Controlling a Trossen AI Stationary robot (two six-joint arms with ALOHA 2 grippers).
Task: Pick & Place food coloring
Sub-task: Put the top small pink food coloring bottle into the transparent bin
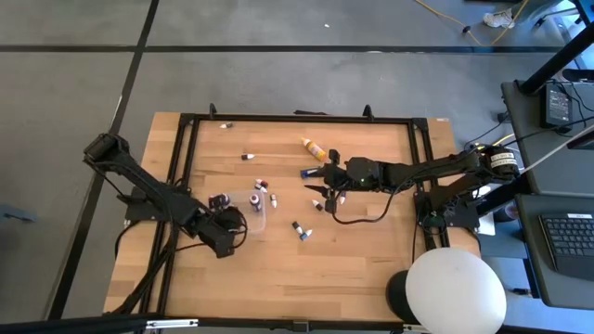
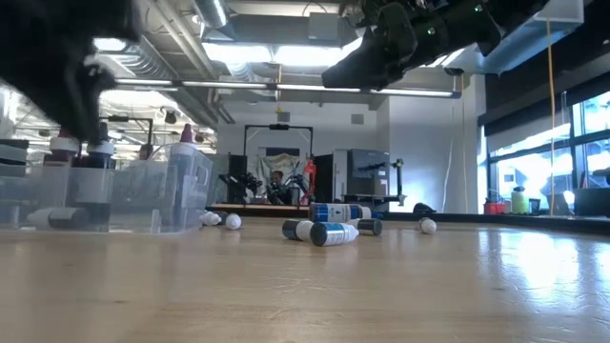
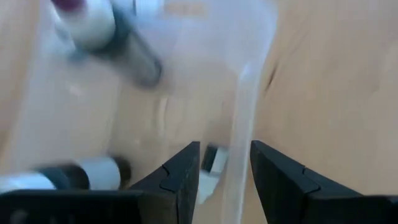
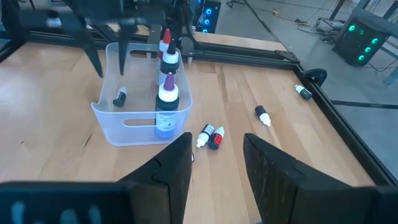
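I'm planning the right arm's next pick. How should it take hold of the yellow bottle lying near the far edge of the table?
Probably across the middle of its body. The yellow bottle lies flat on the table, so come straight down from above, fingers either side of its long axis. Its narrow cap end offers less to hold. The right gripper hovers close by, empty.

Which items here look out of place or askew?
Several food coloring bottles lie tipped over loose on the table, outside the clear tray. Inside it, some stand upright while one small bottle lies flat.
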